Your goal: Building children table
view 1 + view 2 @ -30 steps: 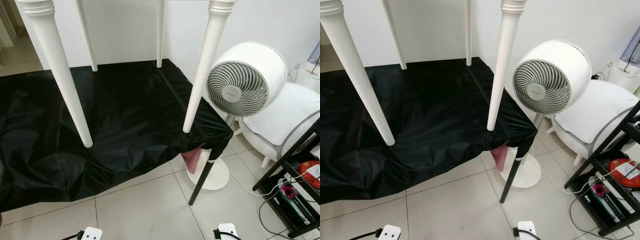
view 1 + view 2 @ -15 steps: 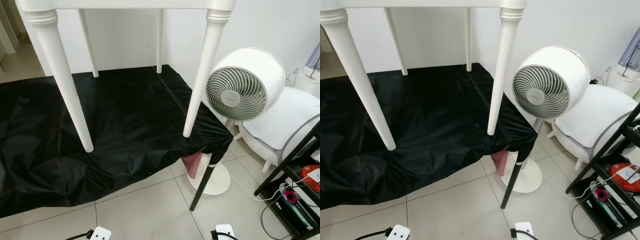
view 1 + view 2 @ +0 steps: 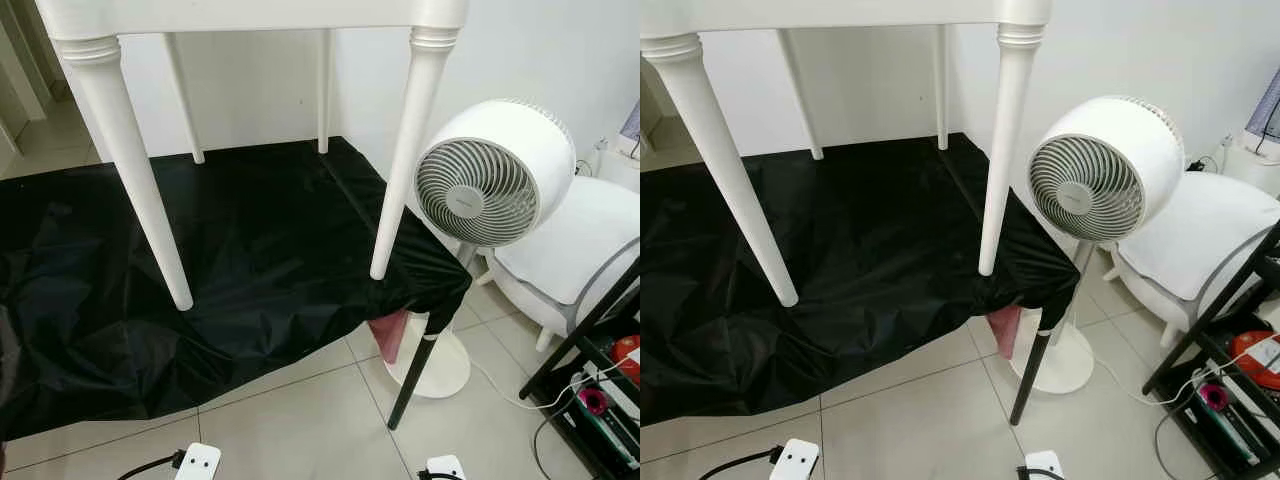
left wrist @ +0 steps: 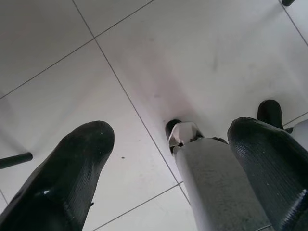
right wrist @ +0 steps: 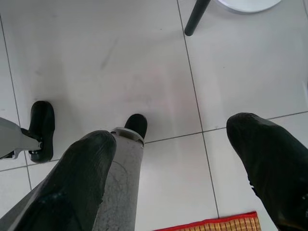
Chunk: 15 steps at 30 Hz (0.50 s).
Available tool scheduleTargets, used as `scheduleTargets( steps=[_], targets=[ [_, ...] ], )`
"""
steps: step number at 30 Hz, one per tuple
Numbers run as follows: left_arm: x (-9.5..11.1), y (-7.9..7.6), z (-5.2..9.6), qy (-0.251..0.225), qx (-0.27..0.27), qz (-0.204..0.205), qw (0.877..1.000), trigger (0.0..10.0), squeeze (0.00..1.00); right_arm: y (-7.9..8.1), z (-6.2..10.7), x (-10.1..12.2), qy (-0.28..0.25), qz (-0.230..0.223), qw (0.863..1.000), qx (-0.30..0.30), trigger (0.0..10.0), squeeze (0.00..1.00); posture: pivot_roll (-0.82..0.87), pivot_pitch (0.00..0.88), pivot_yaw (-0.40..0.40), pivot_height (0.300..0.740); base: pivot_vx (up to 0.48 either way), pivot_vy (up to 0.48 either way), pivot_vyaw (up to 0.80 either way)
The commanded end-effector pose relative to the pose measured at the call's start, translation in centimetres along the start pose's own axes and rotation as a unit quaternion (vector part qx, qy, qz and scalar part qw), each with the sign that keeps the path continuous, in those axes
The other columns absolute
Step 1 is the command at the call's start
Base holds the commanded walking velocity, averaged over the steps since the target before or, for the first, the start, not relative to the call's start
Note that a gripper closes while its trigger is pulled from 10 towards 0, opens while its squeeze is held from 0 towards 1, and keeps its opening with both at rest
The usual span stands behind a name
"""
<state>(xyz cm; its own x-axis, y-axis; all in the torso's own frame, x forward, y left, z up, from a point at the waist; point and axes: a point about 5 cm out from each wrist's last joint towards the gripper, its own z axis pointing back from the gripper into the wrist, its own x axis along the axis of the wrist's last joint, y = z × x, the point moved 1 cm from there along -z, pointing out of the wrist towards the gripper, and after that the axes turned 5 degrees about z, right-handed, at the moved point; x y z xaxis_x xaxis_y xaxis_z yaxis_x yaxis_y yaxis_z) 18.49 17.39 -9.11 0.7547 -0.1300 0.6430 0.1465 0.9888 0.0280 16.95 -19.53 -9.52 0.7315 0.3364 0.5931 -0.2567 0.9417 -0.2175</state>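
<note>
The white children's table (image 3: 250, 15) stands upright on a black sheet (image 3: 260, 230) spread over another table. Its two near turned legs (image 3: 135, 175) (image 3: 405, 150) rest on the sheet, and the two far legs (image 3: 183, 95) stand close to the wall. Both arms hang low at the bottom edge of the eye views. The left gripper (image 4: 171, 139) is open over bare floor tiles, above my own foot. Likewise the right gripper (image 5: 173, 139) is open above the tiles, holding nothing.
A white pedestal fan (image 3: 490, 180) stands right of the table, by the sheet's raised corner, where a black leg (image 3: 410, 385) and something pink (image 3: 388, 335) show. Further right are a white cushioned seat (image 3: 590, 230) and a black rack (image 3: 600, 340). Pale tiles lie in front.
The whole picture has slid down as the camera moved, bringing the table's apron into view. Table, sheet and fan have not moved.
</note>
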Motion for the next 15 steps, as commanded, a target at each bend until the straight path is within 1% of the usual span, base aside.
scheduleTargets(
  steps=[1,3,4,7,15],
  targets=[
    [-0.6,0.0,0.1,0.014,0.018,-0.008,1.000,10.0,0.00,0.4,0.1,-0.4,0.010,-0.006,1.000,0.003,10.0,0.00,0.04,0.011,0.029,0.740,0.000,0.000,0.00],
    [-1.1,-0.4,0.1,0.026,0.018,-0.029,0.999,10.0,0.00,0.7,0.0,-0.1,0.007,0.002,1.000,0.011,10.0,0.00,0.04,0.012,0.018,0.740,0.000,0.000,0.00],
    [-1.1,-0.4,0.1,0.026,0.018,-0.029,0.999,10.0,0.00,0.7,0.0,-0.1,0.007,0.002,1.000,0.011,10.0,0.00,0.04,0.012,0.018,0.740,0.000,0.000,0.00],
    [-1.3,-0.9,0.1,0.031,0.015,-0.047,0.998,10.0,0.00,0.7,-0.1,0.1,0.008,0.014,1.000,0.012,10.0,0.00,0.04,0.016,0.009,0.740,0.000,0.000,0.80],
    [-1.4,-1.2,0.1,0.036,0.014,-0.052,0.998,10.0,0.00,0.6,-0.2,0.2,0.008,0.018,1.000,0.010,10.0,0.00,0.04,0.014,0.004,0.740,0.000,0.000,0.80]
  ],
)
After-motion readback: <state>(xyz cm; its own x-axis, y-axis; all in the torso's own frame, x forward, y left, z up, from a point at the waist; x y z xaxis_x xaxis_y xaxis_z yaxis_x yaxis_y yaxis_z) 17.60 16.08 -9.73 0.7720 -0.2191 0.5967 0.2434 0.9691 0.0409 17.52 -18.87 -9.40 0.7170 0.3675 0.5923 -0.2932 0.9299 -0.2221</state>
